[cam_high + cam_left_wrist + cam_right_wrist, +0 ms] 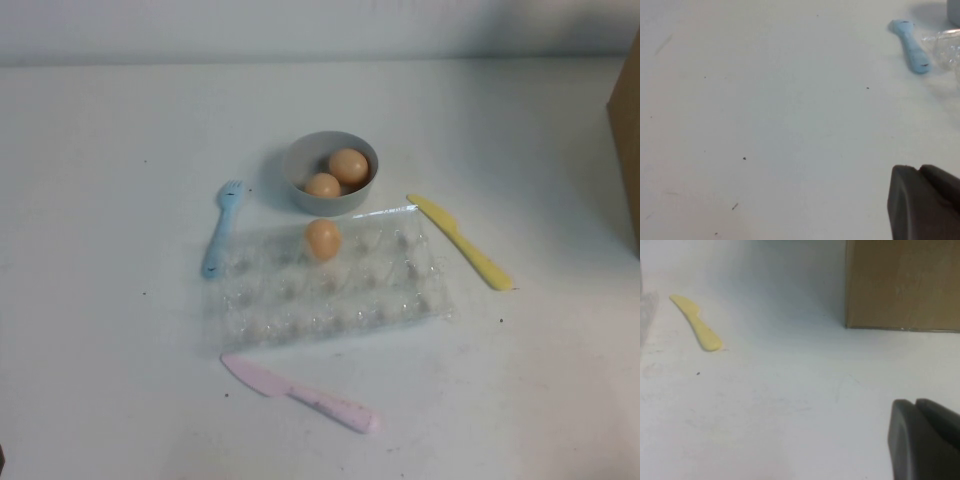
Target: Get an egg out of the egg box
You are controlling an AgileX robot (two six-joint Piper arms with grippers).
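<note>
white table (120,330) (speckled), left hand parked, right hand moving

The white table (120,330) carries the egg box (330,285), grey bowl (330,172), blue fork (222,228), yellow knife (460,240), pink knife (300,393) and brown box (902,285), all well clear of the left gripper (925,200) and right gripper (925,440).

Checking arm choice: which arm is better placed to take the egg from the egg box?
Hard to call. The egg sits mid-tray in the egg box; left gripper and right gripper are both over bare table.
</note>
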